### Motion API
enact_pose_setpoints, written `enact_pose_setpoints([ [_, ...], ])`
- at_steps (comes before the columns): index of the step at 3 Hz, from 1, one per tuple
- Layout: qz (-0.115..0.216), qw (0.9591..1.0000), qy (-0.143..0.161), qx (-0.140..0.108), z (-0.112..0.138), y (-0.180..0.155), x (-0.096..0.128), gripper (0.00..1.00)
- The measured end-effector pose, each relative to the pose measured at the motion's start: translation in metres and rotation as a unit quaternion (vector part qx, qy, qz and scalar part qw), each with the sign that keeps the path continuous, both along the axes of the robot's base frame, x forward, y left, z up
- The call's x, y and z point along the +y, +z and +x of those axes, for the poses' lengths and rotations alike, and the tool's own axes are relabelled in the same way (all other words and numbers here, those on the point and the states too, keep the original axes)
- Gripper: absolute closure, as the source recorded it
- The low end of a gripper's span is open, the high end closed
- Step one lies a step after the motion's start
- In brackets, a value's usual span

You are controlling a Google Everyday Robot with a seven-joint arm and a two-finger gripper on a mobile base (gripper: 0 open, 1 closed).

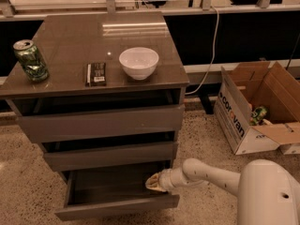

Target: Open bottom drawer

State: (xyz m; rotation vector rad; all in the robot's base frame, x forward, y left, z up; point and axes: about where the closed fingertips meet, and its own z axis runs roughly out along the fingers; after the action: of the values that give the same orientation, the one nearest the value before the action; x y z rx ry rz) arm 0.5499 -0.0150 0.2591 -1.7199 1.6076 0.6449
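Low, at right end of bottom drawer (108, 187): gripper (154, 183), grasp cannot tell
Arm (212, 174): white tube, stretched leftward
Drawer front (117, 209): matte grey, flat

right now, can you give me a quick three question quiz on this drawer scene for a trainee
1. What lies on the cabinet top between the green can and the white bowl?
2. True or false: the bottom drawer sticks out further than the two drawers above it.
3. The end effector is: A beside the white bowl; B over the bottom drawer's tray, at its right end; C touching the green can.
Key: 1 a dark flat packet; 2 true; 3 B.
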Motion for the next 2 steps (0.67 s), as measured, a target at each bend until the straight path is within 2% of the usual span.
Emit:
enact_pose_setpoints([
  [1,0.009,0.9996,-0.022,0.016,0.0074,-0.0043,-0.0078,1.0],
  [2,0.011,0.9996,-0.021,0.015,0.0076,-0.0051,-0.0063,1.0],
])
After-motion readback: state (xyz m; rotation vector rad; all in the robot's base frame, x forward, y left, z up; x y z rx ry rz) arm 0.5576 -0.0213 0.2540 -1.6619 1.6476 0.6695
